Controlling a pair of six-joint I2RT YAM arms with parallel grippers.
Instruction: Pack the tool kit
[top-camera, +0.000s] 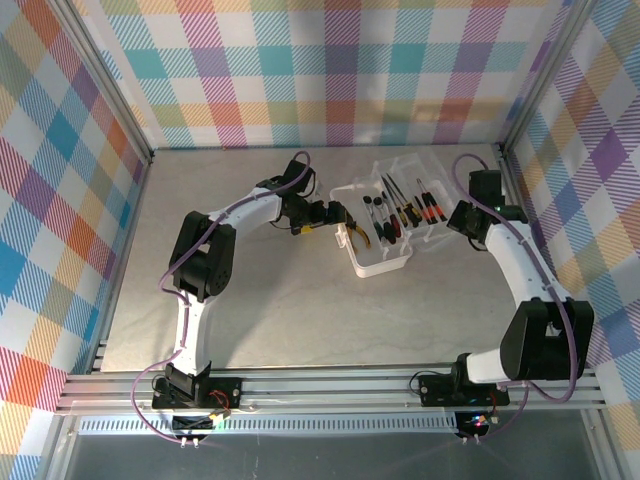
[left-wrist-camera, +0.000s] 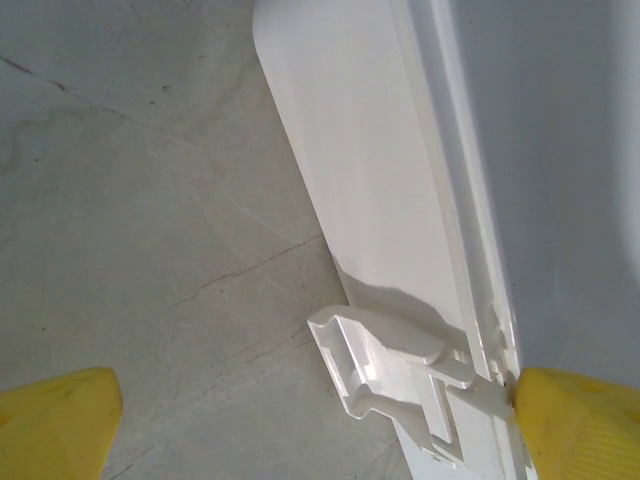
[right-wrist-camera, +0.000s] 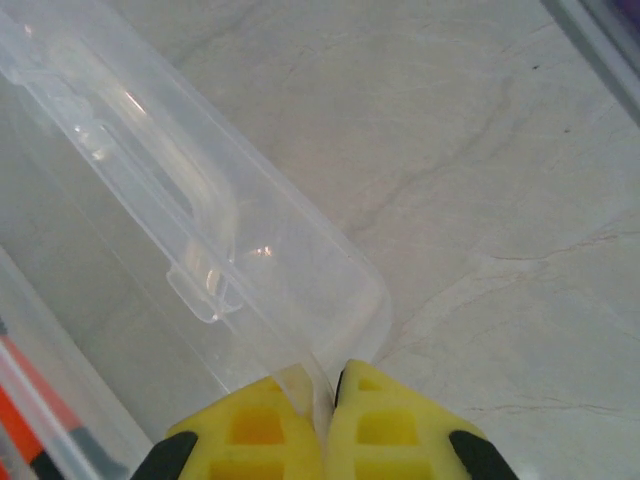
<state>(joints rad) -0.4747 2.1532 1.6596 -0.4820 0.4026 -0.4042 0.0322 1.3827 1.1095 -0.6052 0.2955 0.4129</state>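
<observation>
yellow right hand (right-wrist-camera: 329, 388) pinches case lid (right-wrist-camera: 205, 225) over grey table (right-wrist-camera: 480, 190).

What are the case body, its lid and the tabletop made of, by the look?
Case body: moulded plastic, milky white, semi-gloss, judging by the soft sheen and the moulded latch tab.
Lid: clear glossy plastic. The table shows through it and the highlights are sharp.
Tabletop: grey, matte, with marble-like veining and hairline marks. It could be stone or printed laminate; can't tell.
</observation>
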